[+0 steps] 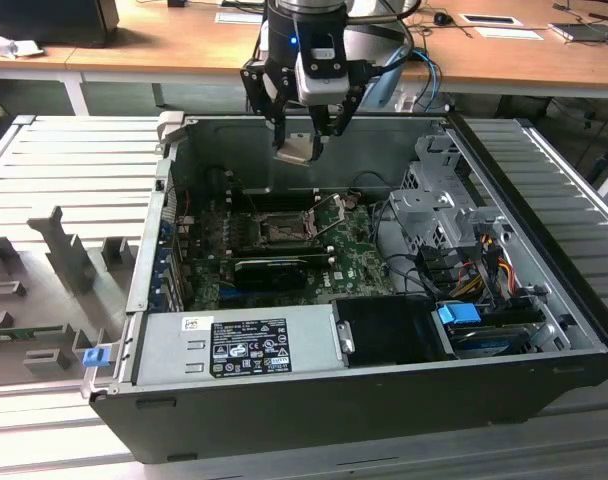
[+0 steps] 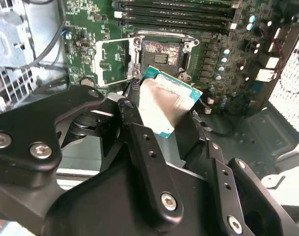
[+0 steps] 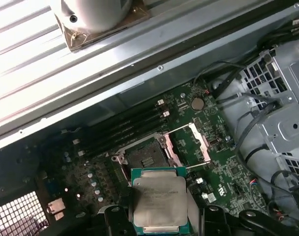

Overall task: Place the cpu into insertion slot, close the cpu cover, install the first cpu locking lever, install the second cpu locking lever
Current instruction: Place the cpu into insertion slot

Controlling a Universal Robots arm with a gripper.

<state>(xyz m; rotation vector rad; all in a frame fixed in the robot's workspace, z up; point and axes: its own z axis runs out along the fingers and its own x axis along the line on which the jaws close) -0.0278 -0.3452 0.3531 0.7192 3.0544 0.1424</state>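
My gripper hangs above the open computer case, shut on the cpu, a flat grey-topped chip with a green edge. Both wrist views show the cpu held tilted between the black fingers, up in the air and apart from the board. The insertion slot lies open on the green motherboard, its pinned centre bare. The cpu cover is swung up and away beside the slot, on the exterior view's right.
A black card lies just in front of the slot. Memory slots run along its far side. A silver power supply fills the case's front, and a drive cage with cables stands on the exterior view's right.
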